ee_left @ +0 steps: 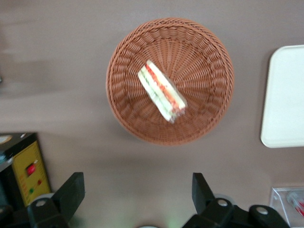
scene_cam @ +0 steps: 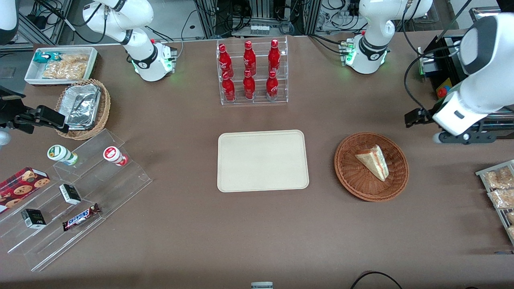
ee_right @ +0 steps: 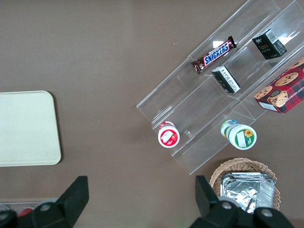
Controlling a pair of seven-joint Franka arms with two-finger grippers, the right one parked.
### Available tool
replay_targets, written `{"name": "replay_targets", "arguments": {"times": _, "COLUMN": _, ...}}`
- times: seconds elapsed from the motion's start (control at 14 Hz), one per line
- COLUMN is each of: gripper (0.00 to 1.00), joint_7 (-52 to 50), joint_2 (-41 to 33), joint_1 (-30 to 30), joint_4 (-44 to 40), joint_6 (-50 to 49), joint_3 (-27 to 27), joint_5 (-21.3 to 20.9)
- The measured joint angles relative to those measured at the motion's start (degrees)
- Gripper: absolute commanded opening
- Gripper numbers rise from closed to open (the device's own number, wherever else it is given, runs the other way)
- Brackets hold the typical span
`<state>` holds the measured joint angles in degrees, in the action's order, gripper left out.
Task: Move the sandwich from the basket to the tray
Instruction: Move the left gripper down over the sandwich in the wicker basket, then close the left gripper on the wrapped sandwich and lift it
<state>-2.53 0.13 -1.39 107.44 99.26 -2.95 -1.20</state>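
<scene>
- Sandwich [scene_cam: 374, 161]: one triangular wedge, lain on its side inside the basket [scene_cam: 350, 176], roughly central, with the red, pink and green filling layers shown along the cut edge. No contact with any finger is seen.
- Basket: round, reddish-brown wicker, set on the table toward the working arm's end, well apart from the tray.
- Tray [scene_cam: 263, 160]: cream-beige, rectangular, low-rimmed, placed at mid-table, nearer the front camera than the bottle rack [scene_cam: 252, 72]. Nothing is carried on it.
- Gripper [ee_left: 135, 192]: raised over the table near the basket, not above the sandwich itself. The jaws are held wide apart, with nothing between them; both dark fingers [ee_left: 71, 192] are seen in the left wrist view, with the basket and sandwich framed ahead of them.
- Progress: judged as the opening stage. Nothing of the transfer is accomplished.
- Remaining: the gripper is to be brought over the wedge, lowered, closed on it, lifted, carried sideways to the tray, and released there.
</scene>
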Motion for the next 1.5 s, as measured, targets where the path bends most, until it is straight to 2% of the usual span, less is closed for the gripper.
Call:
{"name": "replay_targets", "arguments": {"times": 0.29, "gripper": 1.00, "joint_7": -2.54, "joint_2": 0.53, "joint_1": -0.07, "joint_4": 12.46, "joint_6": 15.81, "joint_3": -0.05, "joint_5": 0.02}}
{"name": "replay_targets", "arguments": {"times": 0.5, "gripper": 1.00, "joint_7": -11.75, "joint_2": 0.99, "joint_1": -0.95, "joint_4": 20.47, "joint_6": 27.26, "joint_3": -0.11, "joint_5": 0.18}}
{"name": "replay_targets", "arguments": {"times": 0.93, "gripper": 1.00, "joint_7": -42.34, "joint_2": 1.28, "joint_1": -3.78, "joint_4": 25.12, "joint_6": 38.24, "joint_3": -0.24, "joint_5": 0.19}}
{"name": "replay_targets", "arguments": {"times": 1.29, "gripper": 1.00, "joint_7": -51.69, "joint_2": 3.78, "joint_1": -3.73, "joint_4": 26.95, "joint_6": 42.76, "joint_3": -0.10, "joint_5": 0.22}}
{"name": "replay_targets", "arguments": {"times": 1.5, "gripper": 1.00, "joint_7": -53.68, "joint_2": 7.29, "joint_1": -4.16, "joint_4": 27.08, "joint_6": 46.95, "joint_3": -0.13, "joint_5": 0.22}}
